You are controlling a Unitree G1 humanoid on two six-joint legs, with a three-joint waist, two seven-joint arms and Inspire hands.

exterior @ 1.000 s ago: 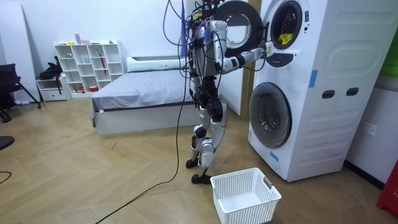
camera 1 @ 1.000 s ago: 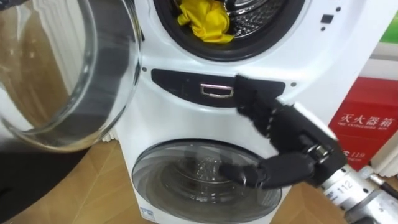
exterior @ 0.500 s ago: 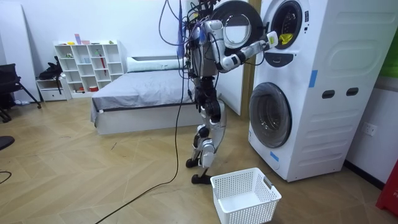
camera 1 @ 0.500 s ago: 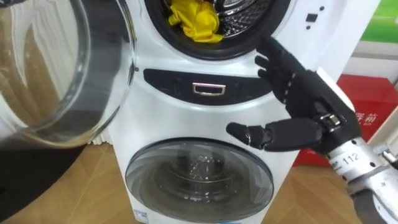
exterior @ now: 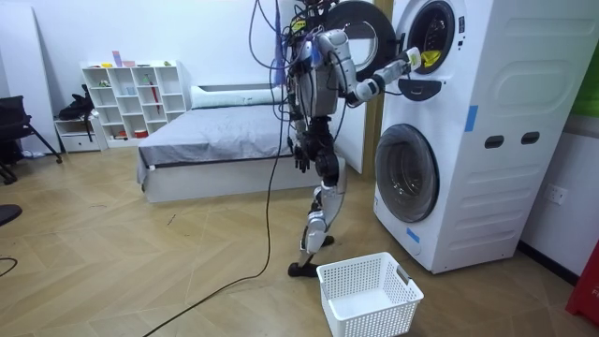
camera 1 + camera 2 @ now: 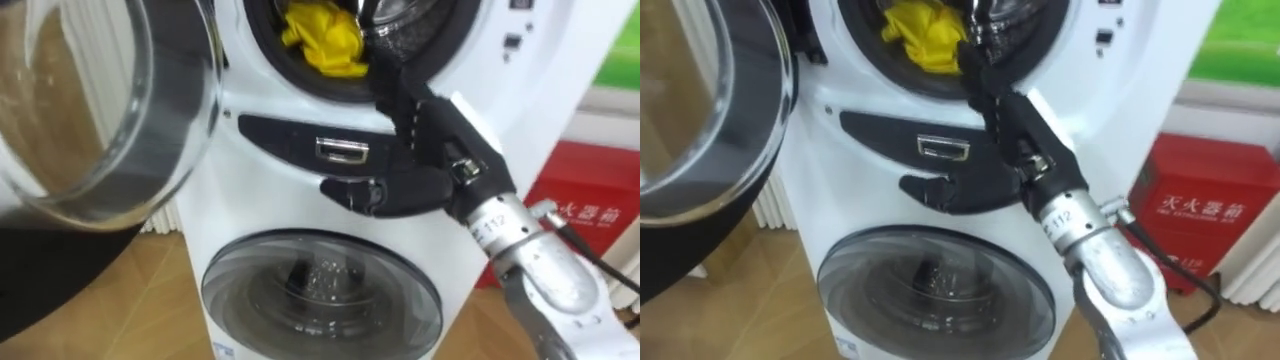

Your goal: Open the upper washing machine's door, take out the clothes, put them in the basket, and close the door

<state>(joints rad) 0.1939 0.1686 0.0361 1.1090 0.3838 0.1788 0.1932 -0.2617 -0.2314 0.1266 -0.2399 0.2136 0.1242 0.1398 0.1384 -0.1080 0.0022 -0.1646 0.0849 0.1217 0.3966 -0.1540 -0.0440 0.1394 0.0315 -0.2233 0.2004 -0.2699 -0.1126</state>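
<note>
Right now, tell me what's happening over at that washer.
The robot stands at the stacked white washing machines, and the upper one's round glass door is swung open. Its right hand, fingers straight, reaches to the lower edge of the upper drum, close beside the crumpled yellow cloth lying inside. The cloth is not gripped yet. Its left hand hangs at its side. A white plastic laundry basket sits beside its feet.
</note>
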